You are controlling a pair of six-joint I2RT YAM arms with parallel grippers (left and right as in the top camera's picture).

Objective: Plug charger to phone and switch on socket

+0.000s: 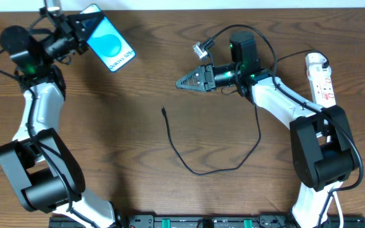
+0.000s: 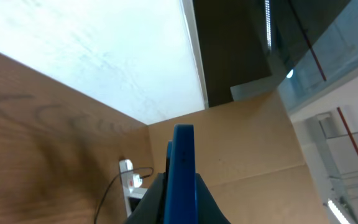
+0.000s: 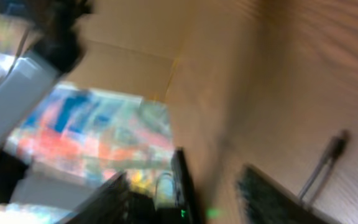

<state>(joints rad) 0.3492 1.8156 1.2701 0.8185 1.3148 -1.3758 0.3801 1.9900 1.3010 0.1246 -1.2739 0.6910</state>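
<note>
Left claw [image 1: 79,31] is up at the far left corner, pressed tight on the phone [image 1: 109,44]. The bright blue screen faces up toward the overhead camera, with its long side running on a diagonal. From the left wrist the phone [image 2: 183,168] shows edge-on, a thin blue slab wedged between the dark fingers [image 2: 156,200].

Over to the right claw [image 1: 192,79], which sits mid-table and points left toward the phone's side. The right wrist picture is badly smeared, but the two dark fingers [image 3: 107,199] stand apart there, so the claw is spread, and I can't make out anything gripped in it.

The charger [image 1: 198,171] lies loose on the wooden tabletop [image 1: 106,126]. Its thin black cable starts at the plug tip [image 1: 163,111], just below and left of the right claw, not touching it. From there it curls down in a wide loop and climbs back up under the right arm. The plug tip [image 3: 333,148] appears as a blurred dark stub in the right wrist view.

The socket [image 1: 322,82], a white strip with red markings, lies along the far right edge, well apart from the phone.
</note>
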